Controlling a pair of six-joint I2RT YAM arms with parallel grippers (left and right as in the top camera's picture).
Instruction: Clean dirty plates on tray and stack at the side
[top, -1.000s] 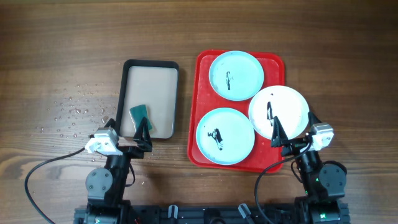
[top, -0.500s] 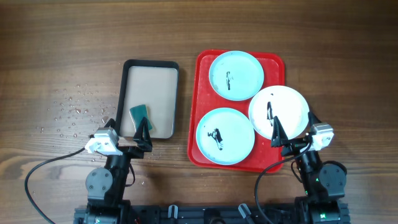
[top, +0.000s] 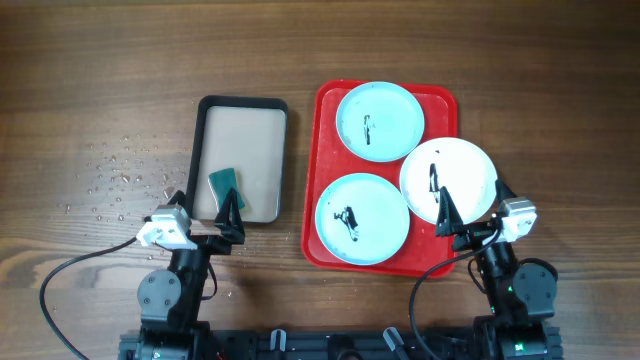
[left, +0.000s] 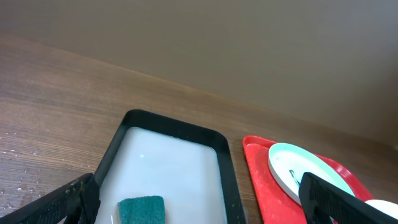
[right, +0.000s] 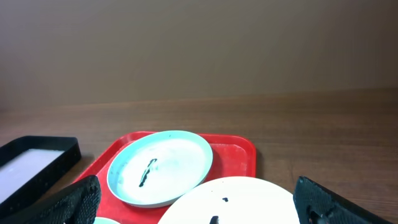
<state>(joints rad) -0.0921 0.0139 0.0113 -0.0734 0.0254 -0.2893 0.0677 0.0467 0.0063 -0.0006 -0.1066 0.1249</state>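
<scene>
Nothing has moved since the earlier overhead frames: both arms and all three plates sit where they were.

Low in the overhead frame, the left gripper (top: 204, 206) has its jaws spread wide and holds nothing. Its own camera shows the two finger ends at the bottom corners, with a green sponge (left: 142, 209) between them. That sponge lies in the near end of the black-rimmed tray (left: 174, 121) and is cut off by the bottom edge.

The right gripper (top: 471, 203) is likewise wide open and empty. From above, one of its fingers overlaps the lower edge of the white plate (top: 455, 170); whether it touches cannot be told.

The red tray (top: 326, 100) sits right of centre. It carries the upper blue plate (top: 380, 120) and the lower blue plate (top: 362, 218), each with a black smear. The white plate, also smeared, overhangs the tray's right rim.

The right wrist view cuts off the white plate (right: 249, 199) at the bottom, while the overhead and left wrist views show water drops (top: 115, 175) on the wooden table (top: 80, 60) at the left.
</scene>
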